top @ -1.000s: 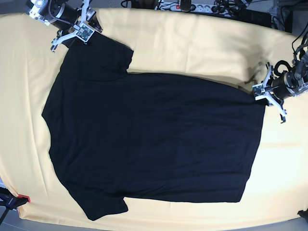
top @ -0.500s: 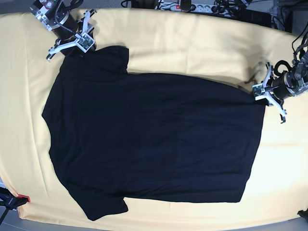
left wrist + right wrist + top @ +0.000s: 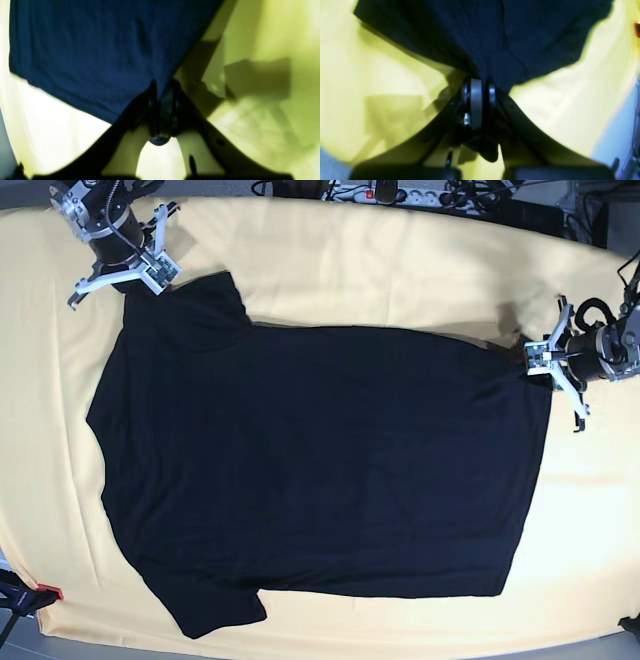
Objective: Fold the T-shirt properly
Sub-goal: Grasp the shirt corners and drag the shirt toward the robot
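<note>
The black T-shirt (image 3: 310,460) lies spread flat, plain side up, on the pale yellow cloth (image 3: 400,275). My right gripper (image 3: 148,278) is at the far left corner, shut on the upper sleeve; the right wrist view shows its jaws (image 3: 478,90) pinching the dark cloth (image 3: 495,37). My left gripper (image 3: 540,365) is at the right, shut on the shirt's upper hem corner; the left wrist view shows the cloth (image 3: 100,50) clamped between its fingers (image 3: 152,105).
A power strip and cables (image 3: 400,194) lie along the table's far edge. A red-tipped clamp (image 3: 40,592) sits at the front left corner. The yellow cloth covers the table all round the shirt.
My right gripper has pulled the upper sleeve leftward, so the sleeve is narrower and straighter. My left gripper has shifted slightly right and back, stretching the hem corner.
</note>
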Tool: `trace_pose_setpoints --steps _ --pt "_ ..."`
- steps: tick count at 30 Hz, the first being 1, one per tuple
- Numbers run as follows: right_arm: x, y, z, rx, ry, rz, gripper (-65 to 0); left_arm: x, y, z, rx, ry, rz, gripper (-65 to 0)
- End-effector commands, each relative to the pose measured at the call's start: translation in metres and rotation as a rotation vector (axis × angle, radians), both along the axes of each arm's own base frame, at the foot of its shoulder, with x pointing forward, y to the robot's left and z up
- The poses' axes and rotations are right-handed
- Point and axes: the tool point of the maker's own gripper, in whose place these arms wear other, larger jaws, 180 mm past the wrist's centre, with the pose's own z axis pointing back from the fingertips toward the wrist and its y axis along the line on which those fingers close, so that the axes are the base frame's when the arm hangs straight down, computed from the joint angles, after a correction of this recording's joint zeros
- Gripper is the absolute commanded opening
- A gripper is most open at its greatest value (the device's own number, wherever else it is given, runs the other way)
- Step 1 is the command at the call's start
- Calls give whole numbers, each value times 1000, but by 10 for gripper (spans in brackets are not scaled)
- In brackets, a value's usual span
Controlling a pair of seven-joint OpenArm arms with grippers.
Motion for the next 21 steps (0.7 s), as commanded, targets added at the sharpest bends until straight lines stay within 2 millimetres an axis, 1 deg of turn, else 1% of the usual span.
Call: trace_pose_setpoints --steps 1,3,4,9,11,13,17,21 --pt "-4 -4 9 -20 -8 1 -650 2 2 16 4 -6 -22 -650" --pt "-17 -11 14 -40 18 -15 -650 -11 -4 20 -9 54 -58 -650" --pt "-26 -17 11 -56 46 -26 -650 -18 -7 22 -16 86 -78 -650" --pt "-67 -49 6 -143 165 -83 -650 -32 -20 32 -50 125 -117 -650" --pt "-82 -54 4 -160 216 -86 -650 -42 -23 33 -49 148 -135 -650" --pt "-97 -56 0 -172 270 -77 -650 -53 -24 32 -35 176 -159 -650" --pt "-113 -56 -2 -174 318 -73 -650 -80 -30 27 -5 238 -211 -650" --pt "-129 -54 -4 -174 371 -50 -650 -118 -30 16 93 333 -243 -650"
